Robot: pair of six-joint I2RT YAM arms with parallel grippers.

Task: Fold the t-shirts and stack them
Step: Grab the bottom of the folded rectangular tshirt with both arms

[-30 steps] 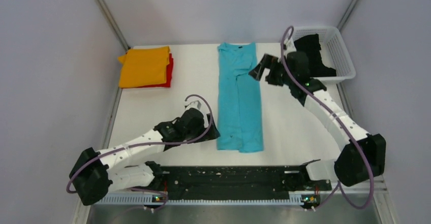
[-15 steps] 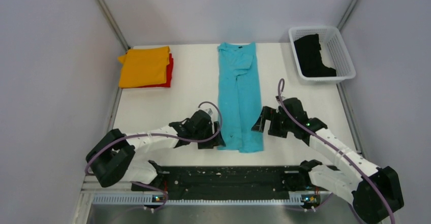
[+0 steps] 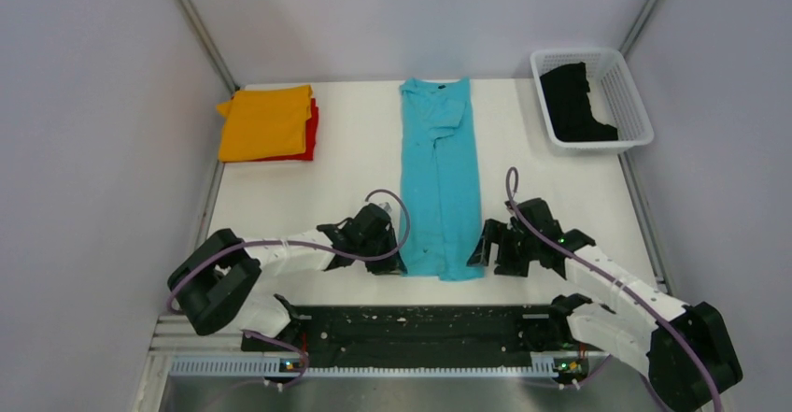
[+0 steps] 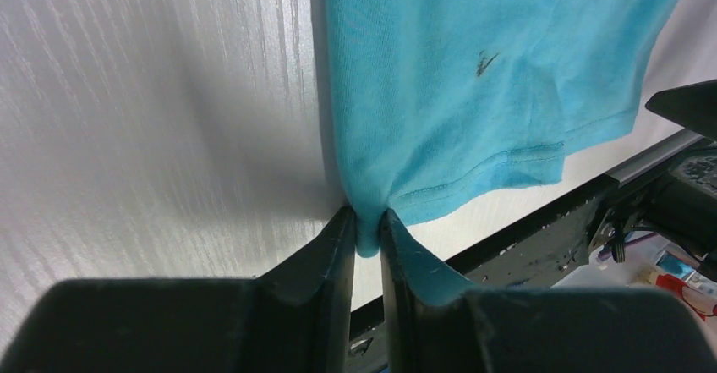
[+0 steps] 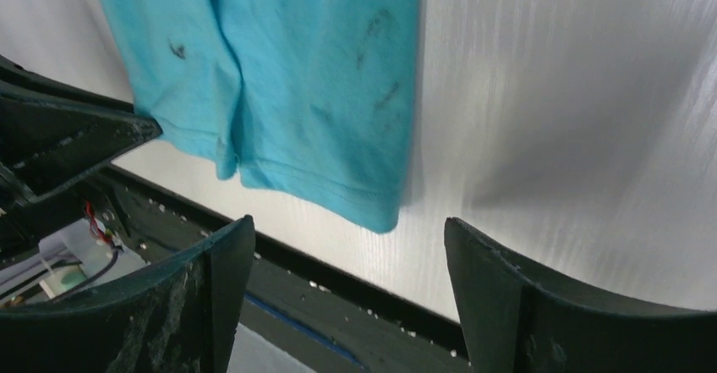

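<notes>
Top view: turquoise tee (image 3: 439,178) lies lengthwise, centre frame; orange tee (image 3: 266,120) on red tee (image 3: 313,136), upper left; black tee (image 3: 572,104) in basket (image 3: 638,113), upper right.
L wrist: my left gripper (image 4: 367,221) pinches the turquoise tee's hem corner.
R wrist: my right gripper (image 5: 348,222) gapes wide astride the other corner, no contact.

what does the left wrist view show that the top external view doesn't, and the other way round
Only left wrist: the grip up close, the left end effector shut on the near hem corner of the turquoise t-shirt. Only top external: the orange t-shirt folded on the red t-shirt, and the black t-shirt in the white basket. Both: the turquoise t-shirt lying on the white table.
</notes>
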